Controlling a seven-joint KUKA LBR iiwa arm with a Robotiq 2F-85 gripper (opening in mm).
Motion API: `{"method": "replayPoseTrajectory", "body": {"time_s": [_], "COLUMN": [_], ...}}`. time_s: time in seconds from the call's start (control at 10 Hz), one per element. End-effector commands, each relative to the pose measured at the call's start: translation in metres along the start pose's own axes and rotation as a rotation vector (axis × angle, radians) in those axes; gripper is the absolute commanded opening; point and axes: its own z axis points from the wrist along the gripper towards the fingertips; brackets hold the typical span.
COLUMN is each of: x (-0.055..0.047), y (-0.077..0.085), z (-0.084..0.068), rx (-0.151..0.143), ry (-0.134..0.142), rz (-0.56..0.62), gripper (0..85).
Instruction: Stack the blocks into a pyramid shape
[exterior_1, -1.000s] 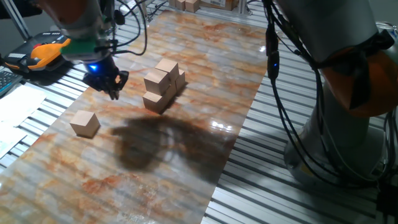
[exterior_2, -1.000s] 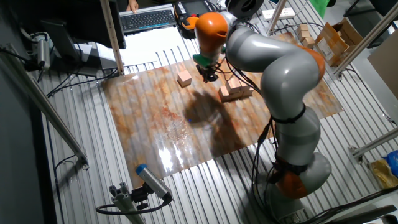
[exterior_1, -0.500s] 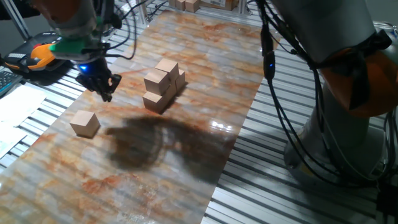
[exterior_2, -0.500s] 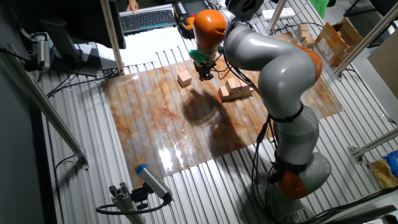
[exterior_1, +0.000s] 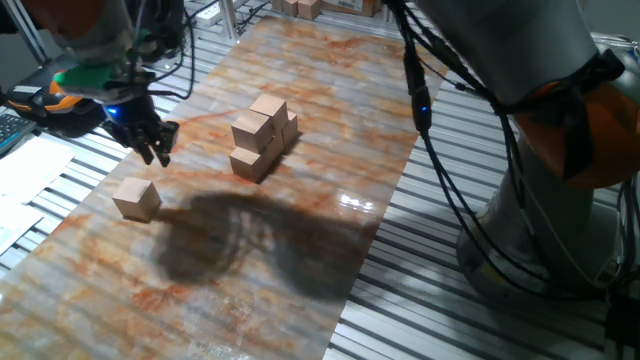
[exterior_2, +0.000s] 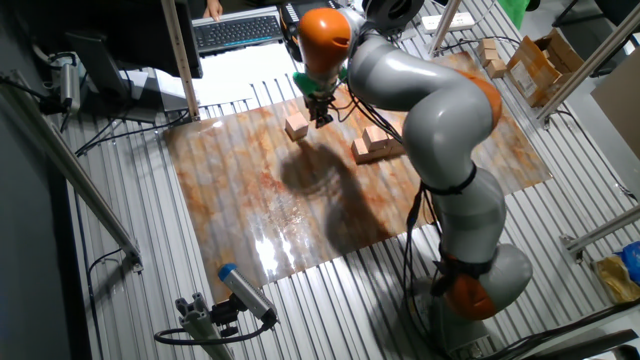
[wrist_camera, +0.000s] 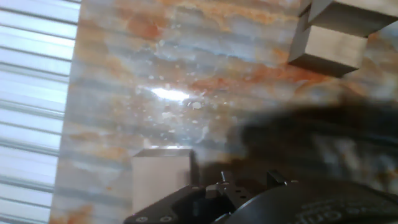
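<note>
The end effector (exterior_1: 150, 150) hangs empty, fingers a little apart, just up and behind the lone block (exterior_1: 136, 197) on the desk (exterior_1: 300, 220), with the part-built pyramid (exterior_1: 262, 135) well off to the other side of it.

The grey-and-orange arm reaches across the marbled mat (exterior_2: 270, 210), its gripper (exterior_2: 320, 117) hanging just beside a lone tan block (exterior_2: 296, 127) near the mat's far edge. The fingers are too small to tell whether they stand apart. Further right sits the partial pyramid (exterior_2: 375, 143) of wooden cubes (individual blocks hard to count here). A keyboard (exterior_2: 240, 30) lies beyond the mat, and more wooden blocks (exterior_2: 489, 50) sit far right.
</note>
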Motion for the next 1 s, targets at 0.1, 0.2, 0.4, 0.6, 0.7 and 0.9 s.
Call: {"method": "replayPoseTrajectory", "body": {"time_s": [0.1,0.2,0.4,0.6,0.7,0.9], "x": [0.0,0.002,0.007,0.007,0.007,0.008], "y": [0.012,0.019,0.027,0.03,0.031,0.034], "z": [-0.001,-0.001,0.001,0.005,0.004,0.005], "rx": [-0.002,0.001,0.009,-0.018,-0.029,-0.029], "ry": [0.004,0.002,-0.003,0.024,0.035,0.035], "rz": [-0.003,0.005,0.034,0.083,0.092,0.099], "gripper": [34.0,34.0,34.0,34.0,34.0,34.0]}}
